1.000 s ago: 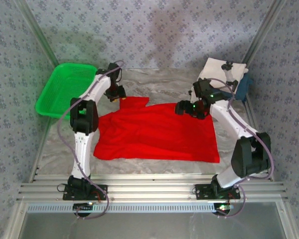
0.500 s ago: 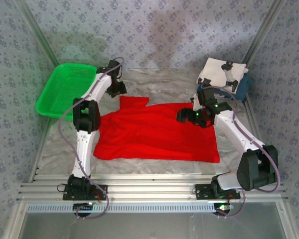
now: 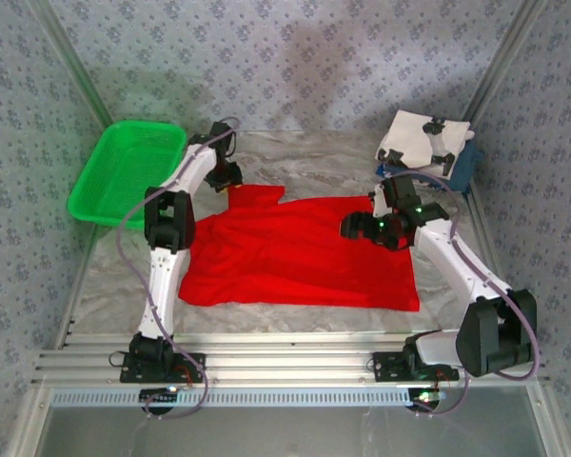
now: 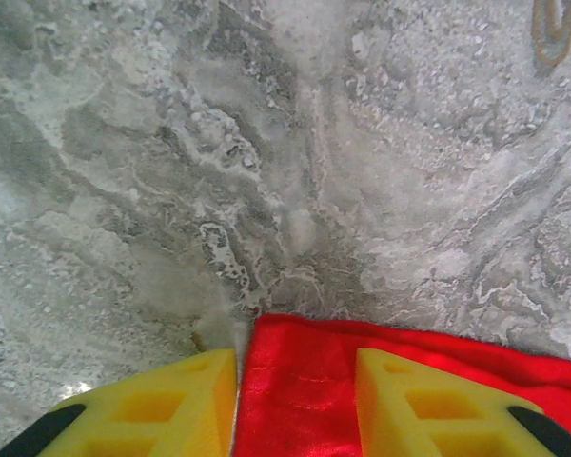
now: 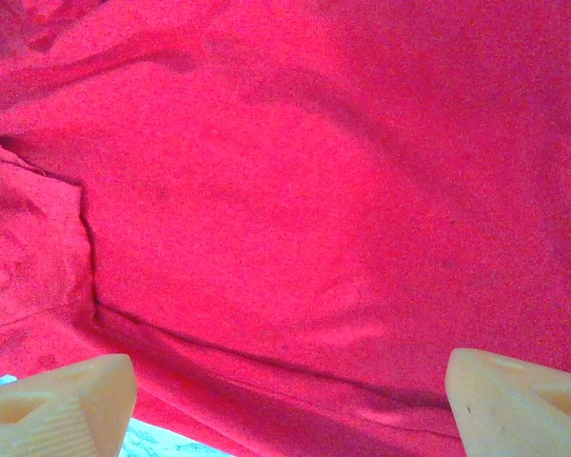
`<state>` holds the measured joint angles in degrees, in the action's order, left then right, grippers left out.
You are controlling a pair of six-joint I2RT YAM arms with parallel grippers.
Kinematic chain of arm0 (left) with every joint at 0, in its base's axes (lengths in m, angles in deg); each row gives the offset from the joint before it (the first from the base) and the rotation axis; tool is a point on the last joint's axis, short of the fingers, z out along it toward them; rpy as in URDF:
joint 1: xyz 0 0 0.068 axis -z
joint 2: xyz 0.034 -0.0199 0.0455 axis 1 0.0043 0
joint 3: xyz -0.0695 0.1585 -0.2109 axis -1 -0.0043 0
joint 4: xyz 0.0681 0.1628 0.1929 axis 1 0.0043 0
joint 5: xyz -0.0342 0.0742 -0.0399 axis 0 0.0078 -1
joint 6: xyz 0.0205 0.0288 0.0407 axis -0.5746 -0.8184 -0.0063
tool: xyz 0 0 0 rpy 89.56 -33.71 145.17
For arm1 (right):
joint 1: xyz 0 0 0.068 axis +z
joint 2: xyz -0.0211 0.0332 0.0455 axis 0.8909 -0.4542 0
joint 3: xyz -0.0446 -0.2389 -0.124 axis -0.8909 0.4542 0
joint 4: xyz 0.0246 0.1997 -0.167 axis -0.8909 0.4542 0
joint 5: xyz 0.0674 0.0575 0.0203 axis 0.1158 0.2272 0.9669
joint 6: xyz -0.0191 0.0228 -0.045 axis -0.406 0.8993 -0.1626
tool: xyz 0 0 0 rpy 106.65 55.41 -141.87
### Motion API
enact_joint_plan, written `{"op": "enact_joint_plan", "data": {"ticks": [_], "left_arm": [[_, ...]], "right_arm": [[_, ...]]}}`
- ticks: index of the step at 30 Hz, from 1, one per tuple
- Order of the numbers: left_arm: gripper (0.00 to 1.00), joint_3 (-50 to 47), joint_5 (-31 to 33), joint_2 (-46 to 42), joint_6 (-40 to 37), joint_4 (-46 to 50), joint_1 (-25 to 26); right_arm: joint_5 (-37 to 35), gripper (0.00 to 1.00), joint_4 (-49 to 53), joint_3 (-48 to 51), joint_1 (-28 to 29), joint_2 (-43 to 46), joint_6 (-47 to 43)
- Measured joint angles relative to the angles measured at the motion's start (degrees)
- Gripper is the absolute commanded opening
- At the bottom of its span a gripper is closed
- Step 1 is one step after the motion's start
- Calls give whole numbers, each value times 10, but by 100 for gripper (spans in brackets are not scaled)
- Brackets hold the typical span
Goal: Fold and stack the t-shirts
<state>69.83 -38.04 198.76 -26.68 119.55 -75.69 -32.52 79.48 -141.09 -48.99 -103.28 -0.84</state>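
Note:
A bright red t-shirt [image 3: 305,252] lies spread flat in the middle of the table. My left gripper [image 3: 230,181] is down at its far left sleeve corner. In the left wrist view the yellow fingers [image 4: 171,400] stand apart either side of that red corner [image 4: 300,347], which lies flat on the marble between them. My right gripper [image 3: 350,227] hovers over the shirt's far right part, its pale fingers [image 5: 67,400] wide open above the red cloth [image 5: 295,190]. A folded white t-shirt [image 3: 423,138] with black marks lies on a navy one [image 3: 464,164] at the far right.
A green mesh basket [image 3: 124,171] stands at the far left, tilted against the wall. Patterned walls and metal frame posts close in the table on three sides. Bare marble [image 4: 295,143] lies beyond the shirt's far edge.
The right arm's elbow has swung out to the right while its gripper stayed over the shirt. The left gripper's fingers have narrowed a little around the sleeve corner.

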Motion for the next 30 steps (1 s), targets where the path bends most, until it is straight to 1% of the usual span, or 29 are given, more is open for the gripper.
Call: {"op": "enact_joint_plan", "data": {"ticks": [3, 7, 9, 12, 14, 18, 23, 26, 30], "left_arm": [[25, 0, 3, 1, 0, 1, -1], [7, 0, -3, 1, -2, -3, -2], [3, 0, -8, 2, -4, -9, -1], [1, 1, -9, 2, -3, -19, -1], [0, 1, -8, 2, -2, -24, -3], [0, 21, -5, 2, -2, -23, -22], [0, 113, -1, 2, -7, -19, -51], [0, 167, 6, 2, -9, -20, -60], [1, 187, 6, 3, -9, -23, -64]], "right_arm": [[0, 87, 0, 11, -7, 4, 0], [-5, 87, 0, 26, -29, 6, 2], [-8, 87, 0, 31, -43, 4, 5], [-16, 86, -3, 31, -57, -19, 8], [-23, 86, -7, 31, -59, -49, 11], [-26, 85, -29, 42, -59, -97, 26], [-35, 85, -48, 52, -55, -149, 42], [-39, 85, -57, 52, -47, -176, 48], [-49, 85, -59, 38, -38, -190, 54]]}}
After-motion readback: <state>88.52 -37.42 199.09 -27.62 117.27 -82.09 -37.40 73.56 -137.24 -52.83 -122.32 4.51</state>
